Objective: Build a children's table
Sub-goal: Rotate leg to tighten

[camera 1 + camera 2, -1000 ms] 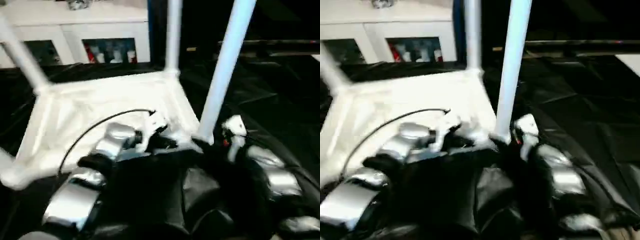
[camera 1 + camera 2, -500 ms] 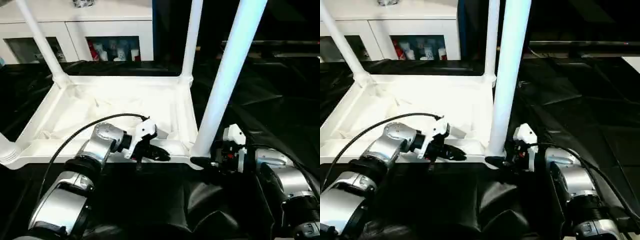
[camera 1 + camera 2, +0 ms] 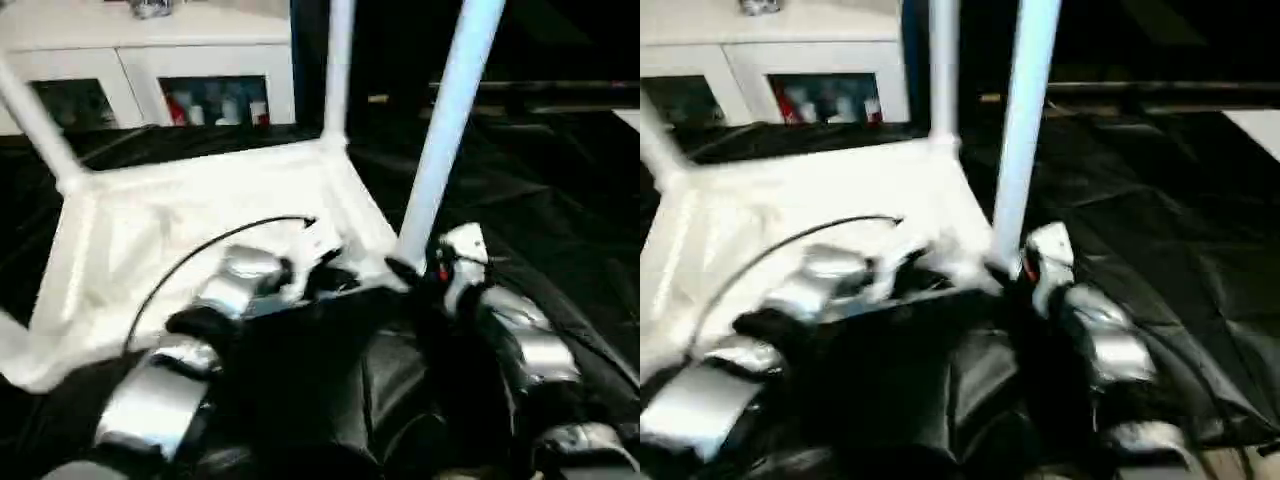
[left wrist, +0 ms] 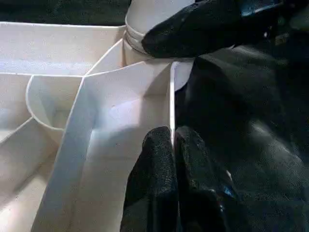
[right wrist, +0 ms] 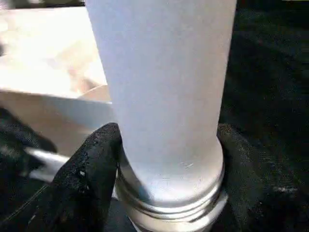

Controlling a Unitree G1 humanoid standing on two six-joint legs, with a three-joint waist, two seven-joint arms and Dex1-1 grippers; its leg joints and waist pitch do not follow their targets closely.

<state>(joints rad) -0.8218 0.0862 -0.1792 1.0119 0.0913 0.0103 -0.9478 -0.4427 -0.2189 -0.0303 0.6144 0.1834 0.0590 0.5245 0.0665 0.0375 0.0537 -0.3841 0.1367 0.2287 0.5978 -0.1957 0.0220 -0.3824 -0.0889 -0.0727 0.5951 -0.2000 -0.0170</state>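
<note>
The children's table lies upside down: its white ribbed tabletop (image 3: 180, 220) faces up, with white legs standing in the corner sockets. The near right leg (image 3: 445, 130) rises beside my right gripper (image 3: 405, 272). In the right wrist view my right gripper (image 5: 169, 159) is shut on that leg's base (image 5: 164, 96), one black finger (image 5: 91, 164) pressing each side just above the socket ring. My left gripper (image 4: 173, 140) is shut on the tabletop's thin near rim (image 4: 171, 96), close to the same corner. Another leg (image 3: 337, 70) stands at the far right corner, and one (image 3: 35, 125) at the far left.
Crumpled black sheeting (image 3: 560, 200) covers the surface around and under the tabletop. A white cabinet (image 3: 150, 50) with glass doors and coloured items stands behind. A black cable (image 3: 190, 260) arcs over my left forearm.
The whole table has swung round, its left side coming nearer. Both grippers stay at the near right corner. The right fingers have drawn in against the leg's base.
</note>
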